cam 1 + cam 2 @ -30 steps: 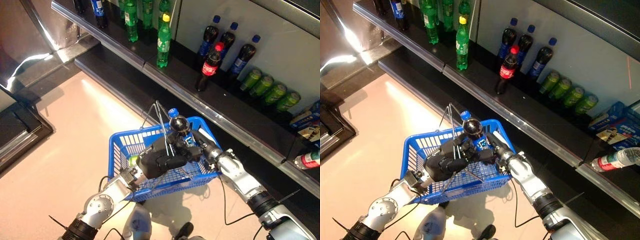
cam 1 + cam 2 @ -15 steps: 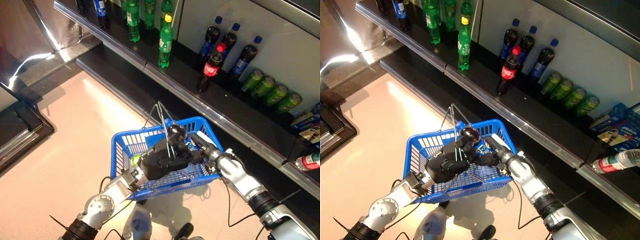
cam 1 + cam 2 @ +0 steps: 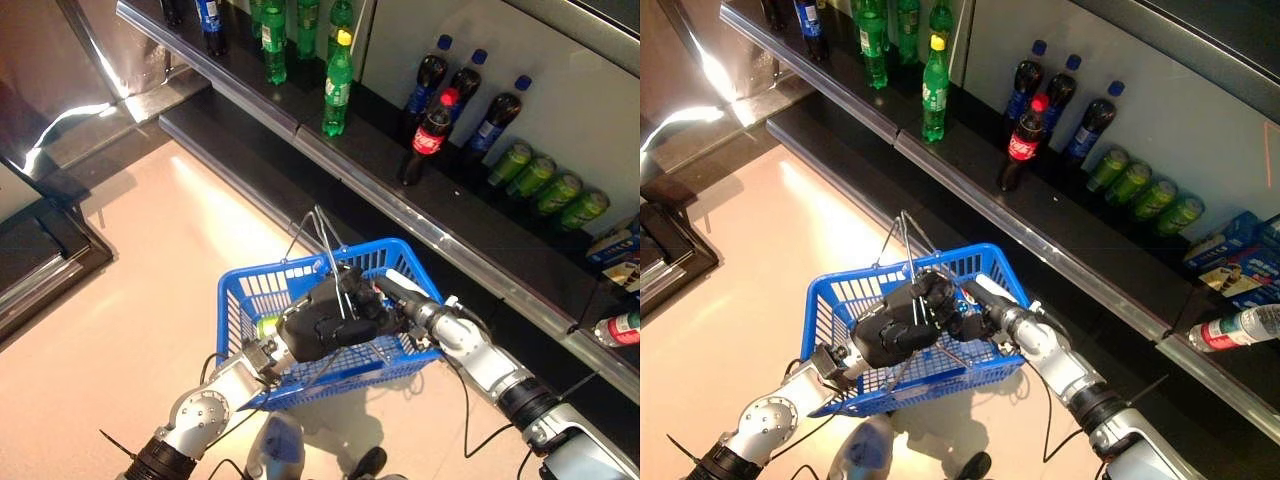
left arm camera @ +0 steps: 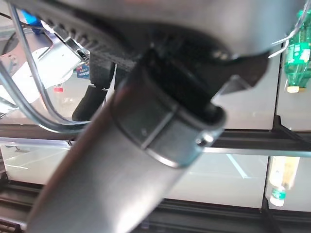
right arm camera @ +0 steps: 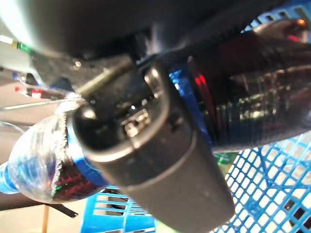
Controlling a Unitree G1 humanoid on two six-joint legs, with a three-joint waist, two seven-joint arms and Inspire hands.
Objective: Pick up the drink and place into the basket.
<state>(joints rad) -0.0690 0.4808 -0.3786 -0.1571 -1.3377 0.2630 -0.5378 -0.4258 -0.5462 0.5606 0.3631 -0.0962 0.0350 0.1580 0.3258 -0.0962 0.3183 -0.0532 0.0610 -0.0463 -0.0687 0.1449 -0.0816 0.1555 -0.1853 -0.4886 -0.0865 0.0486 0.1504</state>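
My left hand [image 3: 322, 322] is curled round the wire handles [image 3: 322, 235] of a blue plastic basket [image 3: 300, 266] and holds it above the floor. My right hand [image 3: 987, 322] reaches over the basket's right rim and down inside. It is shut on a dark drink bottle [image 5: 255, 109] with a blue label and blue cap, and its thumb [image 5: 165, 160] crosses the label. In the eye views the left hand hides most of the bottle. Something green [image 3: 265, 325] lies in the basket's left part.
A long dark shelf [image 3: 400, 215] runs just beyond the basket. On it stand green bottles [image 3: 336, 85], a red-capped cola bottle [image 3: 429, 132], dark blue-capped bottles [image 3: 497, 115] and several green cans [image 3: 545, 185]. Pale floor [image 3: 130, 270] lies to the left.
My right hand has lowered the bottle into the basket, so its blue cap no longer shows above my left hand. The left hand keeps hold of the handles.
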